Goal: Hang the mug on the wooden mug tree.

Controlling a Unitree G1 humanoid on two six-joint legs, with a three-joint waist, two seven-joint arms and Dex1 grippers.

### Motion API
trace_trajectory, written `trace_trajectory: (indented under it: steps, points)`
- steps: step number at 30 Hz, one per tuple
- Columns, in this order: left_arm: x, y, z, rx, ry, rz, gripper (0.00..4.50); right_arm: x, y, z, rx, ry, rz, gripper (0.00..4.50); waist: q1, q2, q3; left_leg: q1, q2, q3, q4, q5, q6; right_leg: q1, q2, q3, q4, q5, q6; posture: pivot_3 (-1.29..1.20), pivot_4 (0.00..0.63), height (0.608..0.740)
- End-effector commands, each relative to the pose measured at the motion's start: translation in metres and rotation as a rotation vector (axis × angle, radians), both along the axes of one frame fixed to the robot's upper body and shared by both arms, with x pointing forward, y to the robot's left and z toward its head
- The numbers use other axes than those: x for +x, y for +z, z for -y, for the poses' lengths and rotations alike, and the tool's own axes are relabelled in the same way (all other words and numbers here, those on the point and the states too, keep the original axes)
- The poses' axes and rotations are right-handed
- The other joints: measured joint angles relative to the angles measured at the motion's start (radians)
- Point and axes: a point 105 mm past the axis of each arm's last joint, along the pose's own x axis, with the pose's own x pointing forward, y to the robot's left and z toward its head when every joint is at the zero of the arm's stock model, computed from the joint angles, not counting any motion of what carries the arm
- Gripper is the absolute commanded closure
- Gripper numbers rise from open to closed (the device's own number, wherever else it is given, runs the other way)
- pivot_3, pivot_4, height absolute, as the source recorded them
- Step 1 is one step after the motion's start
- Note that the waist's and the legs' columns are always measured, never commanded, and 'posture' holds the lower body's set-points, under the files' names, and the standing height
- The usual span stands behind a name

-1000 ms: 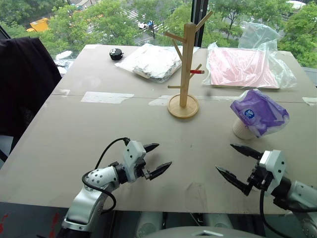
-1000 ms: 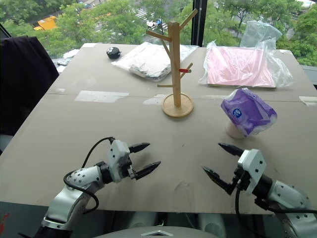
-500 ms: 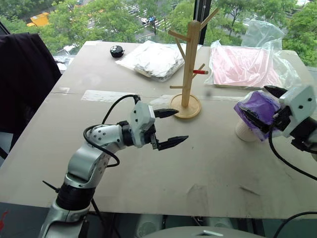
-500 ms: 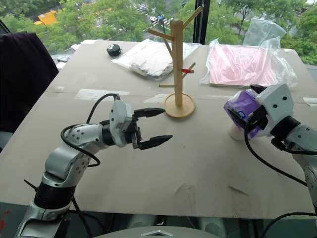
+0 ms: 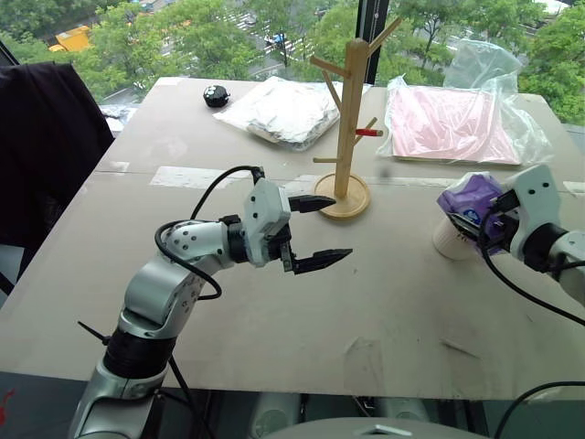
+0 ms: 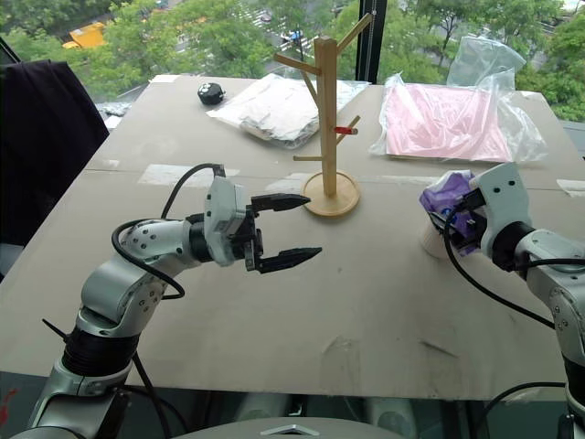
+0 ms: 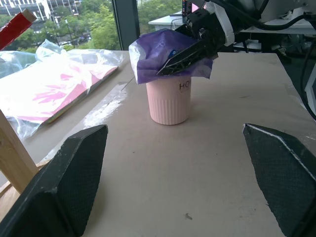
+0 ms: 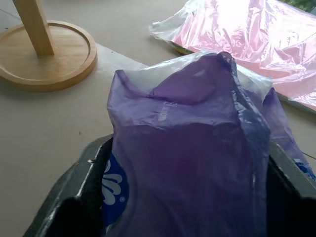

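The left gripper (image 5: 315, 230) was held above the middle of the cardboard-covered table (image 5: 384, 302), its arm bent at the elbow and the wrist turned so the 2 black fingers (image 5: 322, 261) pointed level toward the robot's right, spread wide with nothing between them. One fingertip lay, in the head views, just in front of the round base of the wooden mug tree (image 5: 345, 119), which stood upright further back on the table.

The mug (image 7: 169, 101) stood upright on the right side of the table, well apart from the tree, with a purple plastic bag (image 7: 168, 54) stuffed in its mouth (small dark lettering showed on its side). The right gripper (image 5: 482, 225) reached forward and slightly down from the right, its fingers on either side of the bag; in the right wrist view the purple plastic (image 8: 190, 148) bulged between them, not yet pinched.
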Motion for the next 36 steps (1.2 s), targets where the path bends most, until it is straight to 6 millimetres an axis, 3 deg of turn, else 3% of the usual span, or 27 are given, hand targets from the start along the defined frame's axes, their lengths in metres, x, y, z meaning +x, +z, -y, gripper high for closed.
trace_trajectory:
  steps: [1,4,5,11,20,23,28,36]
  points:
    - [-0.007,0.013,0.006,-0.013,-0.037,0.064,0.00,-0.002,-0.007,0.005,0.018,-0.026,-0.048,2.74,0.000,0.000,0.000,0.000,0.000,0.000,0.000,0.000,0.000,0.000,0.000,0.000,0.000,0.000,0.000,0.00,0.150,0.740]
    - [-0.007,0.014,0.008,-0.023,-0.042,0.064,0.00,0.001,-0.005,0.007,0.021,-0.032,-0.039,4.15,0.000,-0.001,-0.001,0.000,0.000,0.000,0.000,0.000,0.000,0.000,0.000,0.000,0.000,0.000,0.000,0.00,0.150,0.740]
    - [-0.008,0.014,0.008,-0.024,-0.043,0.064,0.00,0.001,-0.003,0.006,0.021,-0.030,-0.031,4.41,0.000,-0.001,-0.001,0.000,0.000,0.000,0.000,0.000,0.000,0.000,0.000,0.000,0.000,0.000,0.000,0.00,0.150,0.740]
    - [-0.007,0.016,0.010,-0.048,-0.048,0.063,0.00,0.001,0.014,0.008,0.008,-0.032,0.022,4.41,0.000,-0.001,-0.001,0.000,0.000,0.000,0.000,0.000,0.000,0.000,0.000,0.000,0.000,0.000,0.000,0.00,0.150,0.740]
    - [-0.010,0.037,0.026,-0.204,-0.172,0.030,0.00,-0.009,0.056,0.024,-0.022,-0.095,0.118,4.41,-0.001,0.000,0.000,-0.001,-0.001,0.000,0.000,0.000,0.000,0.000,0.000,0.000,0.000,0.001,0.003,0.00,0.150,0.740]
    - [-0.007,0.044,0.037,-0.227,-0.233,0.038,0.00,-0.016,0.065,0.045,-0.040,-0.192,0.124,4.41,0.003,0.000,0.000,-0.001,-0.001,0.000,0.000,0.000,0.000,0.000,0.000,0.000,0.000,0.001,0.003,0.00,0.150,0.740]
    - [-0.007,0.050,0.052,-0.249,-0.325,0.041,0.00,-0.035,0.062,0.090,-0.099,-0.383,0.089,4.41,0.004,-0.001,0.000,-0.002,-0.002,-0.001,0.000,0.000,0.000,0.000,0.000,0.000,-0.002,0.001,0.003,0.00,0.150,0.740]
    - [-0.008,0.051,0.074,-0.226,-0.411,0.048,0.00,-0.066,0.024,0.153,-0.170,-0.582,0.005,4.41,0.000,0.000,0.000,-0.001,-0.002,0.000,0.000,0.000,0.000,0.000,0.000,0.001,-0.001,0.002,0.005,0.00,0.150,0.740]
